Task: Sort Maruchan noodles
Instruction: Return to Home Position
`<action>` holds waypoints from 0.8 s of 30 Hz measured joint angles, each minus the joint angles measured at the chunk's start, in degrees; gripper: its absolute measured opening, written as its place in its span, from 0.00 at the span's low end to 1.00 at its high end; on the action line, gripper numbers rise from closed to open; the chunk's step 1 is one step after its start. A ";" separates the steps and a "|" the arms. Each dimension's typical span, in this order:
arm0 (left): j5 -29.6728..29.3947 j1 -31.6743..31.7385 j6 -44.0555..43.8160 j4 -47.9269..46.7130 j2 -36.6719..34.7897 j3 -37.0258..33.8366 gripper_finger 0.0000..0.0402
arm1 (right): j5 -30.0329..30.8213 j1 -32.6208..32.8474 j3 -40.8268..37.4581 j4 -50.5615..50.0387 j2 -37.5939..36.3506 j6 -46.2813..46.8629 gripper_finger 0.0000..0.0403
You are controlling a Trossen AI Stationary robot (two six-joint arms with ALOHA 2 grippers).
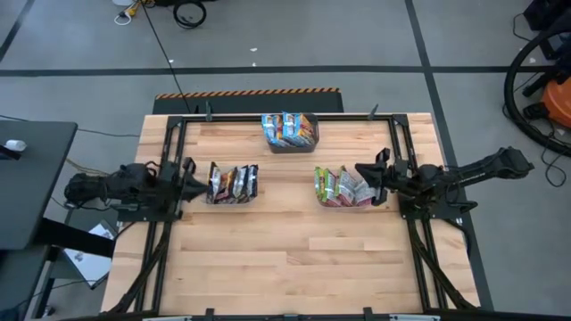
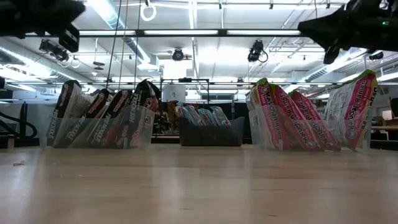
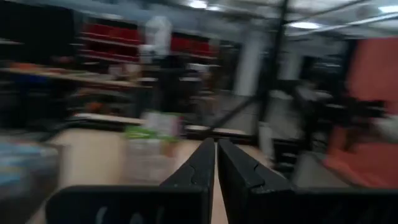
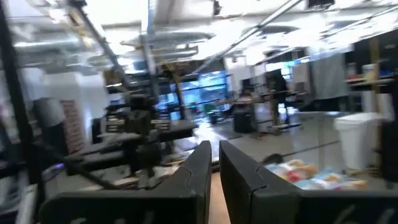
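The Maruchan noodles stand on edge in three containers. Dark-labelled packets (image 1: 232, 182) fill a clear tub (image 2: 102, 132) at the left. Green-and-pink-labelled ones (image 1: 339, 185) fill a clear tub (image 2: 273, 134) at the right. Blue-labelled ones (image 1: 289, 127) sit in a dark grey bin (image 2: 210, 134) at the far middle. My left gripper (image 1: 194, 181) hangs shut just left of the left tub, pointing across the table, with nothing between its fingers (image 3: 216, 163). My right gripper (image 1: 364, 175) is shut and empty above the right tub's right end (image 4: 214, 163).
A black frame (image 1: 268, 116) runs along the table's far edge and down both sides beside the arm bases. Bare wood (image 1: 294, 259) spreads from the tubs to the near edge. A dark side table (image 1: 27, 178) stands off the left edge.
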 joint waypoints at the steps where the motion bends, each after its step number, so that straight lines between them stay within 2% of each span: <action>1: 2.68 0.00 -0.13 1.10 -0.04 -0.96 0.06 | -0.58 0.56 0.00 -0.63 -0.12 -0.04 0.09; 4: 6.46 -0.07 -2.08 4.68 0.03 -3.90 0.06 | -0.79 1.95 0.00 -2.77 0.34 -0.24 0.09; 8: 7.73 -0.04 -2.44 8.88 0.02 -7.42 0.06 | 0.43 2.79 0.00 -5.73 1.59 -1.12 0.09; 12: 10.16 -0.04 -0.41 8.68 0.07 -9.80 0.06 | 0.53 2.79 0.00 -8.02 3.29 -0.91 0.09; 16: 8.96 -0.05 -0.53 4.08 0.26 -10.45 0.06 | 3.00 2.79 0.00 -8.73 6.73 0.82 0.09; 21: 7.55 0.00 2.46 4.97 0.81 -10.50 0.06 | 4.42 2.68 0.00 -4.48 12.07 2.66 0.09; 24: 7.56 0.00 4.31 4.93 0.83 -10.52 0.06 | 7.60 2.68 0.00 -3.98 14.58 4.39 0.09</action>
